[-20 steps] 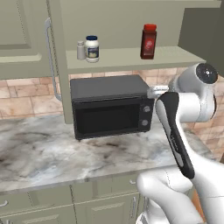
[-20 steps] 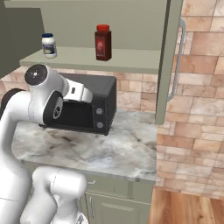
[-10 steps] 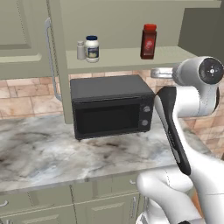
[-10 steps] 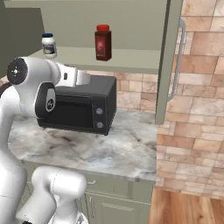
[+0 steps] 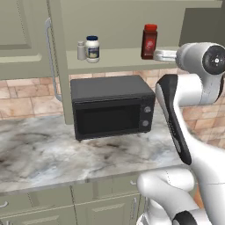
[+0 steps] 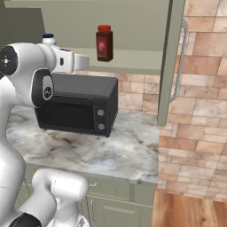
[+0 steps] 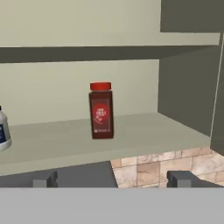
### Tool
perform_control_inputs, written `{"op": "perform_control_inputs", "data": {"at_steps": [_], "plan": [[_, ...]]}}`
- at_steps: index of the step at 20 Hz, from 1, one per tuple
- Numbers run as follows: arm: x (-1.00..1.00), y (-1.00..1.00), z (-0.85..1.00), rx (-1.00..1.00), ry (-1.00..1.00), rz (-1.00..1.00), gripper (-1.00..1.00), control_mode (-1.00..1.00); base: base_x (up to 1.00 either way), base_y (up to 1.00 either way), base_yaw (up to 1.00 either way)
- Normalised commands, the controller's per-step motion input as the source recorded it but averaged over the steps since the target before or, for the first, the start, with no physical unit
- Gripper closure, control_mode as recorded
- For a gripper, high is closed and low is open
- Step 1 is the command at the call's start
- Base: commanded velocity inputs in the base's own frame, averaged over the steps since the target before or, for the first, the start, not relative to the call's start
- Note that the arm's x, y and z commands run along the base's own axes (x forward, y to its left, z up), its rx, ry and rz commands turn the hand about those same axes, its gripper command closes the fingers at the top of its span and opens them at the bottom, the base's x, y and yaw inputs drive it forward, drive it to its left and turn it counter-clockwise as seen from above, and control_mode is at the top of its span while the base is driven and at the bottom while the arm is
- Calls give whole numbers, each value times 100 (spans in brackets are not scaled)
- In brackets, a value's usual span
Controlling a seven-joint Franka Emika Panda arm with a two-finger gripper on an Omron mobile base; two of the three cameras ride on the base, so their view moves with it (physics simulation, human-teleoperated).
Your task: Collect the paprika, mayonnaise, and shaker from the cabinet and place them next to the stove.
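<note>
The paprika [image 5: 149, 41] [image 6: 104, 43] [image 7: 101, 110], a dark red bottle with a red cap, stands upright on the shelf of the open cabinet [image 5: 118, 59]. Further left on that shelf are the white mayonnaise jar [image 5: 92, 48] [image 7: 2, 131] and, touching its left side, the small grey shaker [image 5: 81, 50]. In the right base view only the mayonnaise's blue lid [image 6: 48, 36] peeks over my arm. My gripper [image 7: 113, 179] [image 5: 161, 55] [image 6: 85, 61] is open and empty, at shelf height just in front of the shelf edge, a little short of the paprika. The stove is out of view.
A black microwave [image 5: 112, 107] [image 6: 75, 106] sits on the marble counter [image 5: 44, 154] directly under the shelf. The cabinet's open doors [image 5: 56, 66] [image 6: 170, 66] with silver bar handles stand at either side. A brick backsplash runs behind.
My hand has risen from the level of the microwave's top up to the shelf edge and now points at the paprika. The jaws stayed open.
</note>
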Motion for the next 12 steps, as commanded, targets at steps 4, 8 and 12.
{"op": "perform_control_inputs", "data": {"at_steps": [4,8,12], "plan": [[27,0,0,0,9,0,-100,-100,0,0,0],[42,0,0,0,6,0,-100,-100,0,0,0],[42,0,0,0,3,0,-100,-100,0,0,0]]}}
